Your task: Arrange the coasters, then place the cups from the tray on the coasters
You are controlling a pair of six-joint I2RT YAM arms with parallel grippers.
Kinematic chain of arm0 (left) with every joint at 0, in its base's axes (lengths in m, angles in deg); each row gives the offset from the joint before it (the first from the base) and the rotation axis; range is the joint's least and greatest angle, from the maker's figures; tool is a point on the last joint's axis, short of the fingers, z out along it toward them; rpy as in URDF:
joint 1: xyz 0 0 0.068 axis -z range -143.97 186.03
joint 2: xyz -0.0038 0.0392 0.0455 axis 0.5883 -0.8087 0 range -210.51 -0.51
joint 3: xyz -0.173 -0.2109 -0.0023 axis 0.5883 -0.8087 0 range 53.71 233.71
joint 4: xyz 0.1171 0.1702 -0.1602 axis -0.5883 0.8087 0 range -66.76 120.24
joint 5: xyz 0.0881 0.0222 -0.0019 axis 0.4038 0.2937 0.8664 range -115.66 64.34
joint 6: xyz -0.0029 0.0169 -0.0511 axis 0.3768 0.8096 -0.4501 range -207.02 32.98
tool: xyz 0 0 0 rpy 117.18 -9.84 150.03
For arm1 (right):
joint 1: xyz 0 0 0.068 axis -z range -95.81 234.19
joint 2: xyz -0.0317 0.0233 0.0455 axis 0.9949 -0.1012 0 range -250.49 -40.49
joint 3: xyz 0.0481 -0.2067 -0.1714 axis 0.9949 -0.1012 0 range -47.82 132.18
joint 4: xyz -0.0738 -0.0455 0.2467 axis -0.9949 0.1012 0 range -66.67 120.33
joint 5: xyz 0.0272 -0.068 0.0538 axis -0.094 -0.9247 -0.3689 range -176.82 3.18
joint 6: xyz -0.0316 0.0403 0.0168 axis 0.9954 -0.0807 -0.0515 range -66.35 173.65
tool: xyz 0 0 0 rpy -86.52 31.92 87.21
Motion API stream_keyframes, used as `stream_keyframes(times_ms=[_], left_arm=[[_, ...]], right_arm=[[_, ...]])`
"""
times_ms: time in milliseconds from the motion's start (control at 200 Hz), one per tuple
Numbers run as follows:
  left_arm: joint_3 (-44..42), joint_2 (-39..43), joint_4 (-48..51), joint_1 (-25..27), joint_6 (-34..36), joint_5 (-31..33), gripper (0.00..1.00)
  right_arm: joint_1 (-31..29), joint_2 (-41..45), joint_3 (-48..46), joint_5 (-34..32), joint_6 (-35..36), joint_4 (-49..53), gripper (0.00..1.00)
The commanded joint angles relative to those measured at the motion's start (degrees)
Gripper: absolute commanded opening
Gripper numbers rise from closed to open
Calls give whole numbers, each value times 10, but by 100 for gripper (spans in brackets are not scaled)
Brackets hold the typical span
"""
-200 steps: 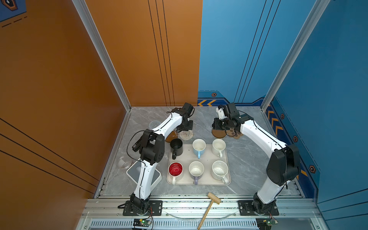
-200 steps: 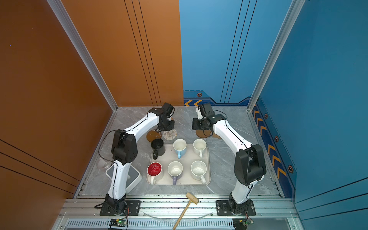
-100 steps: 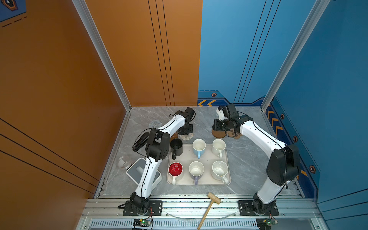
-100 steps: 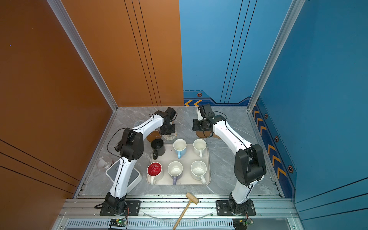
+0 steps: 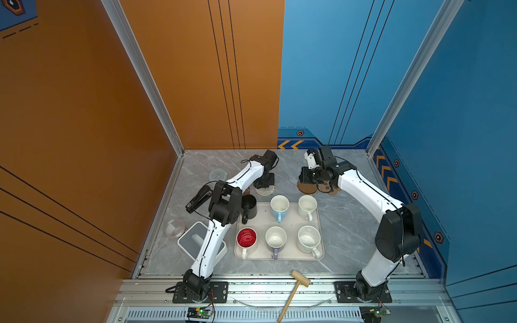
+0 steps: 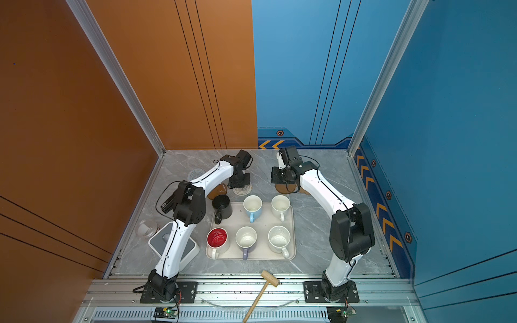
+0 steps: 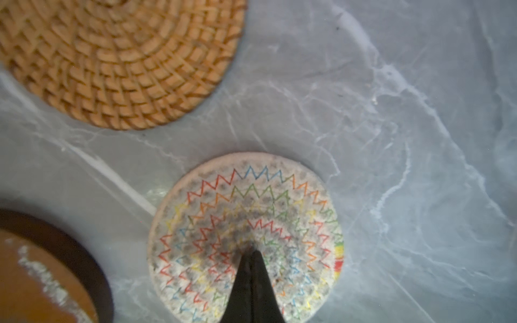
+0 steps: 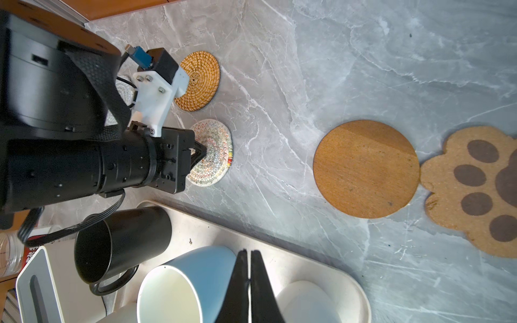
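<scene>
Just beyond the far rim of the tray [image 5: 292,225], your left gripper [image 7: 251,251], jaws pressed together, seems to touch the zigzag-stitched coaster [image 7: 251,195] at its centre, rattan coaster [image 7: 112,56] near; right gripper [image 8: 248,253], also closed, hangs farther off.

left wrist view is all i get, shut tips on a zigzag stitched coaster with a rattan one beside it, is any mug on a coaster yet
Observer: No. All six mugs stand on the tray, the black mug at its far left corner.
Operator: where are the other coasters
Observer: A matte brown round coaster and a paw-shaped coaster lie just past the tray's far edge, on the right, with their edges touching.
Operator: right gripper busy?
Observer: The right gripper is shut and holds nothing.
</scene>
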Motion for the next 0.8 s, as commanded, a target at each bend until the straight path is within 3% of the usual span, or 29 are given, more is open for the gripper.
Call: stream_keyframes(times_ms=[0, 791], left_arm=[[21, -31, 12, 19, -9, -35, 0], [154, -126, 12, 60, -26, -116, 0]], right_arm=[[7, 26, -13, -18, -5, 6, 0], [31, 57, -55, -23, -7, 6, 0]])
